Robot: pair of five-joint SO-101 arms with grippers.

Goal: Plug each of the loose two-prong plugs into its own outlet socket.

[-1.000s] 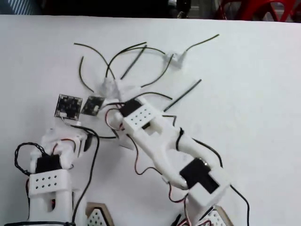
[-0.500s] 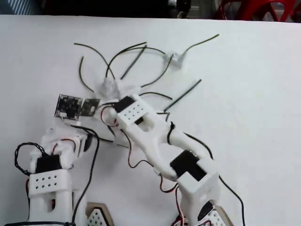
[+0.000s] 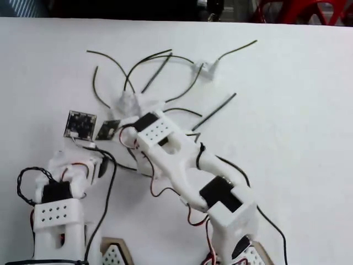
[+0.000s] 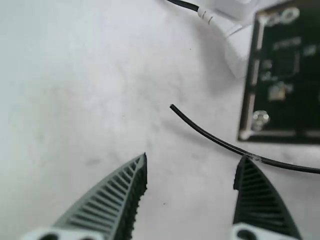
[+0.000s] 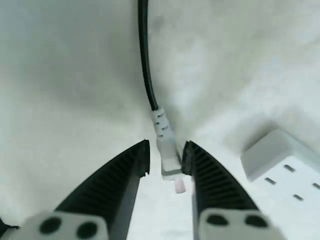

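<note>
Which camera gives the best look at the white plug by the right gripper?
The right wrist view: the white plug sits close up between the fingers of the right gripper, black cord attached. In the high view the right arm covers that spot; the left wrist view faces a circuit board instead.

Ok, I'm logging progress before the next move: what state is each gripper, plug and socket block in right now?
Left gripper: jaws open, holding nothing.
Right gripper: jaws narrowly open, not visibly clamped.
Plug: unplugged, prongs bare, between the right arm's jaws.
Outlet block: visible sockets empty.
</note>
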